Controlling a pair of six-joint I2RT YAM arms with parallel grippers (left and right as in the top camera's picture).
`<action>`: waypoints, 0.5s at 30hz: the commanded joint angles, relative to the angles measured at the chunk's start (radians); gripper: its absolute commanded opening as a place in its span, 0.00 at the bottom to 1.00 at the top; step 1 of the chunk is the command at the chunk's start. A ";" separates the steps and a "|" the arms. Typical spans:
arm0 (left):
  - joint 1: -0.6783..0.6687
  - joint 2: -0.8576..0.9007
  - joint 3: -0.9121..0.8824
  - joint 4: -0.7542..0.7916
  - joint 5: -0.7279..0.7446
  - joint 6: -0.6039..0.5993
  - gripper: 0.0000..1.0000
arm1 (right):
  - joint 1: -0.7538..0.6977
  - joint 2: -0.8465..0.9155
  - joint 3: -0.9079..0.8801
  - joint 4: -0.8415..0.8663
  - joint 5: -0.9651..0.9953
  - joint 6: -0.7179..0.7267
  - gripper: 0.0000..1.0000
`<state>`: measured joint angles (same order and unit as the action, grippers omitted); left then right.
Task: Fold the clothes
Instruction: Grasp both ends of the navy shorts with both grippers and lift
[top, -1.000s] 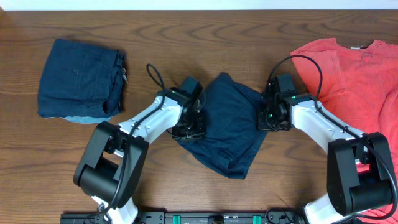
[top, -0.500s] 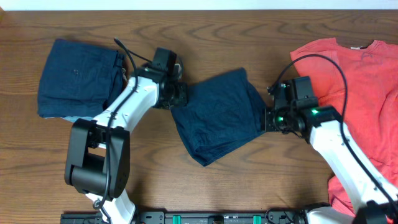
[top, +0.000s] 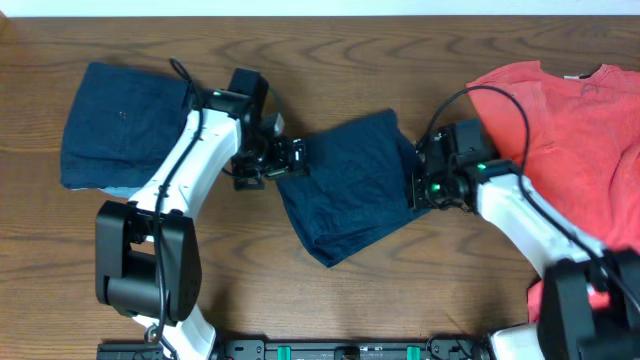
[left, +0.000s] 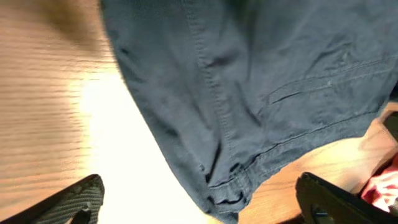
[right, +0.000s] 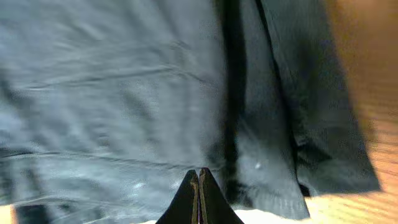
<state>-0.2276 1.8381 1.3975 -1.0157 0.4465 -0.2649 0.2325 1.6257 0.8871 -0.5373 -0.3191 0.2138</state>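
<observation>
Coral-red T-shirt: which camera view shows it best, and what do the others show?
Overhead: most of the T-shirt shows, spread out, neckline visible. The left wrist view catches only a small red scrap at its lower right corner. The right wrist view shows only navy fabric.

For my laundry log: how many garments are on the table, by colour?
Navy: 2, the folded pile and the shorts.
Coral-red: 1, the T-shirt.
Total: 3; whether the pile hides more, I cannot tell.
</observation>
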 joint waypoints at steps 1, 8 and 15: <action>0.014 -0.021 -0.018 0.001 0.013 0.006 0.98 | 0.004 0.072 0.001 0.003 -0.003 -0.033 0.01; 0.014 -0.019 -0.169 0.108 0.019 -0.033 0.98 | 0.003 0.135 0.001 0.006 0.017 -0.035 0.01; 0.014 -0.017 -0.382 0.365 0.160 -0.061 0.98 | 0.003 0.135 0.001 0.006 0.034 -0.035 0.01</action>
<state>-0.2142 1.8336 1.0729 -0.6991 0.5247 -0.3069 0.2310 1.7203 0.8925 -0.5308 -0.3233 0.1959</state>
